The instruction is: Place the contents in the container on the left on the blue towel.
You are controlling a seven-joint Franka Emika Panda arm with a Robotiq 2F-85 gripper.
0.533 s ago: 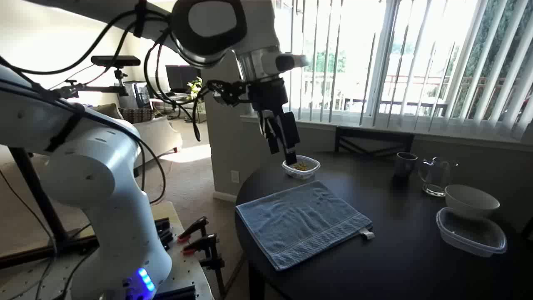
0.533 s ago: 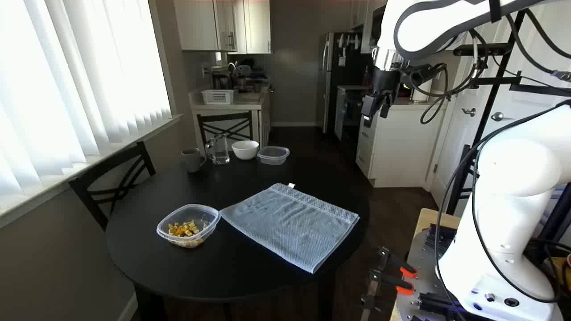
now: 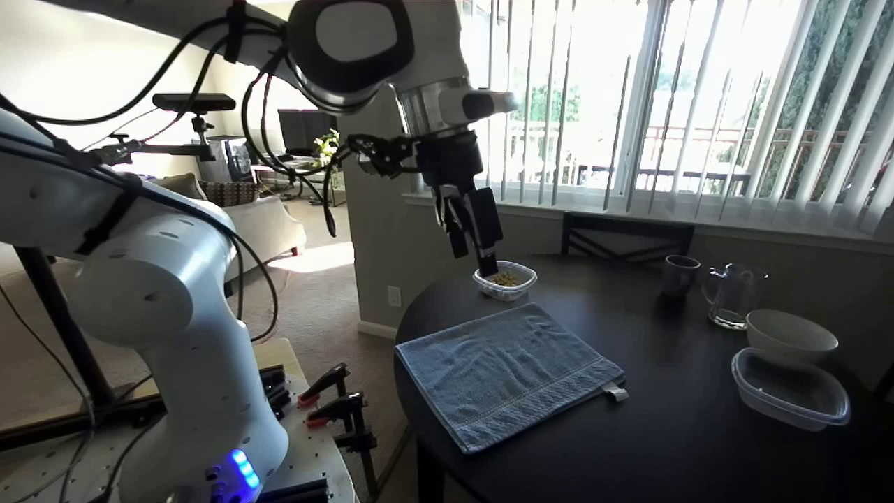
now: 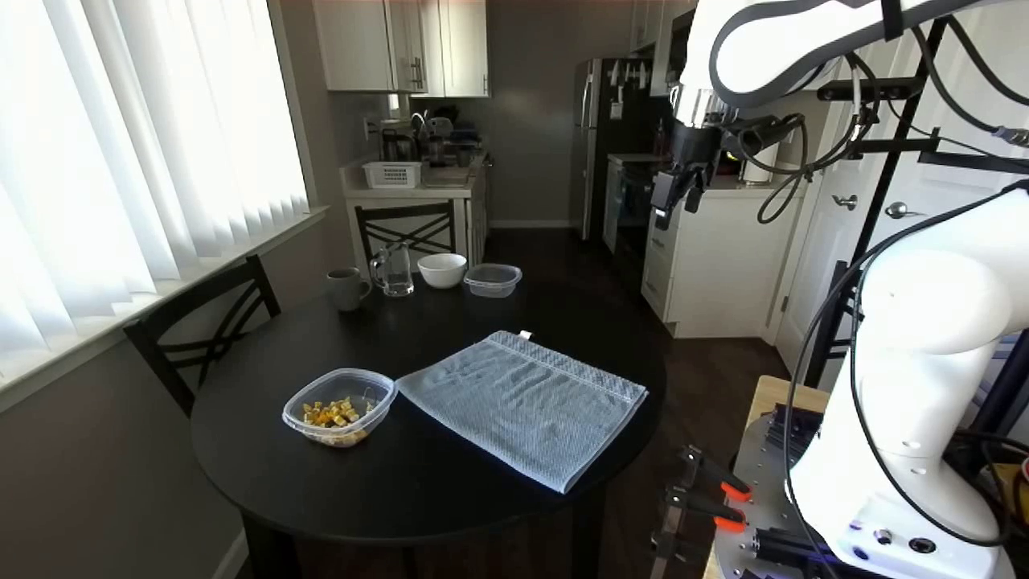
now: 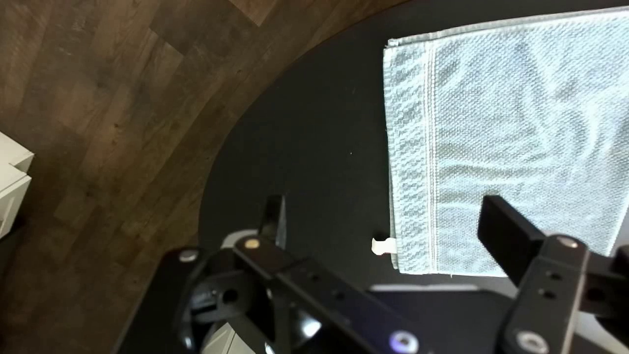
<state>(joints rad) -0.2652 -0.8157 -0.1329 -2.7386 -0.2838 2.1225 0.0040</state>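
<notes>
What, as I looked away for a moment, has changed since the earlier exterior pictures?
Nothing visibly moved, was taken hold of or let go. The gripper, open and empty now, hangs where it did in both exterior views; the food stays in its clear container and the blue towel lies as before.

Strong daylight shines through tall white window blinds (image 4: 153,145) in both exterior views, and in an exterior view sun brightens some of the beige carpet (image 3: 318,283). The round black table (image 3: 670,433) looks dim, and in the wrist view the black metal tool (image 5: 385,221) is a bit blurry.
</notes>
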